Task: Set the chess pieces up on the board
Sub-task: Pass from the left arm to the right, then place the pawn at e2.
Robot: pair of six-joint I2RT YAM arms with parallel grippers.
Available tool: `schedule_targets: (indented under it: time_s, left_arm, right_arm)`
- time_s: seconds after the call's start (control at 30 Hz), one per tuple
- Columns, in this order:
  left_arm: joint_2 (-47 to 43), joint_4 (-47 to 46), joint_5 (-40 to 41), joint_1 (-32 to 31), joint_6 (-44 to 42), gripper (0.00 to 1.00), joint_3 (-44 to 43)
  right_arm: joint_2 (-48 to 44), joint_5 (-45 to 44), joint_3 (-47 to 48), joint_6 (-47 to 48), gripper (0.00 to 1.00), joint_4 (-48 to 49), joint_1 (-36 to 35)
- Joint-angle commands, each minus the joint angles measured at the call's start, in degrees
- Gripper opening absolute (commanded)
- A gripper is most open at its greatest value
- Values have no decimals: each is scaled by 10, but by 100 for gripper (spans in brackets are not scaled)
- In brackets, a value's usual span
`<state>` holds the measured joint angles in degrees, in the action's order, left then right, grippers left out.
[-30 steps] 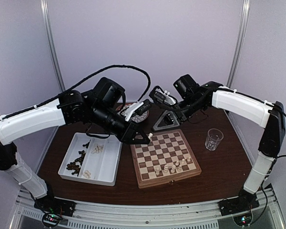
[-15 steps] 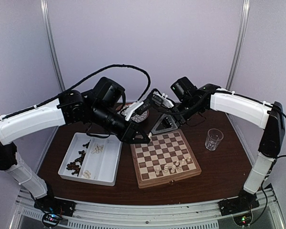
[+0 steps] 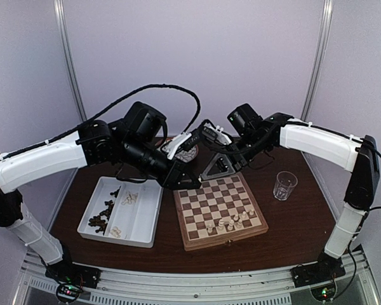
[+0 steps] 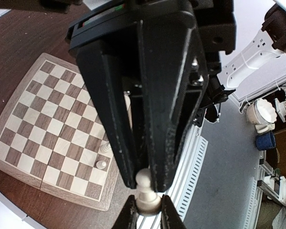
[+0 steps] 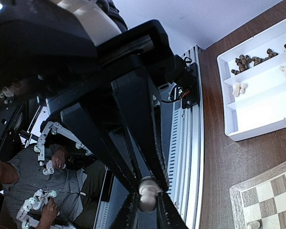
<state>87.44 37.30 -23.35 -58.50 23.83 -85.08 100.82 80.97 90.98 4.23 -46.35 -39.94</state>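
A cream pawn (image 4: 147,199) hangs in the air over the board's far-left corner, gripped from both ends. My left gripper (image 4: 147,212) is shut on its base. My right gripper (image 5: 148,210) is shut on its head, and the two grippers meet tip to tip (image 3: 192,179). The board (image 3: 223,240) lies at the table's middle, with several cream pieces (image 3: 230,222) along its near rows. Loose dark pieces (image 3: 101,217) and cream pieces (image 3: 128,198) lie in the white tray (image 3: 146,219) to the left.
A clear glass (image 3: 284,185) stands right of the board. A patterned plate (image 3: 188,151) sits behind the board, partly hidden by the arms. The tray (image 5: 257,119) also shows in the right wrist view.
My right gripper has closed on the pawn's head. The left gripper has kept its grip and shifted slightly left.
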Motion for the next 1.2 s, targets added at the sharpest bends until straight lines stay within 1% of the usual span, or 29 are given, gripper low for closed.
schedule_targets:
  time_s: [0.0, 0.03, 0.1, 0.13, 0.17, 0.3, 0.4, 0.5, 0.57, 0.63, 0.7, 0.77, 0.87, 0.93, 1.0, 1.17]
  left_arm:
    - [4, -26, 7, -2, -8, 3, -12]
    - [5, -25, 11, -2, -8, 9, -10]
    - [3, -14, 34, -2, -9, 24, -10]
    - [2, -6, 50, -2, -11, 30, -10]
    - [0, 5, 63, -2, -14, 35, -9]
    - [-24, 59, 102, -2, -35, 46, 3]
    - [-63, 89, 140, -1, -53, 49, 34]
    - [-101, 112, 209, 13, -80, 57, 74]
    - [-119, 120, 255, 52, -94, 59, 100]
    - [-133, 116, 256, 119, -101, 59, 124]
    - [-151, 88, 249, 190, -102, 59, 154]
    - [-167, 41, 264, 250, -102, 59, 194]
    - [-193, -41, 323, 281, -101, 59, 270]
    - [-203, -79, 327, 298, -97, 59, 303]
    - [-202, -77, 318, 310, -91, 58, 303]
    - [-197, -73, 317, 311, -95, 58, 304]
  right_arm:
    - [-10, 1, -7, 3, 13, 13, -3]
    - [-10, -2, -7, 4, 12, 14, -3]
    - [-12, -18, -4, 11, 10, 6, -2]
    - [-13, -34, 2, 30, 10, -8, -2]
    - [-13, -54, 10, 55, 9, -32, -2]
    - [-14, -174, 44, 150, 6, -123, -2]
    - [-27, -265, 28, 186, 6, -128, -2]
    - [-39, -352, -2, 225, 7, -116, -7]
    - [-50, -416, -33, 240, 7, -87, -12]
    - [-57, -453, -60, 253, 7, -62, -17]
    - [-56, -483, -77, 266, 7, -49, -29]
    - [-51, -511, -94, 279, 7, -37, -45]
    - [-38, -548, -114, 289, 8, -18, -67]
    - [-26, -567, -117, 292, 7, -12, -78]
    - [-13, -585, -115, 292, 7, -7, -86]
    - [16, -620, -108, 298, 5, -3, -92]
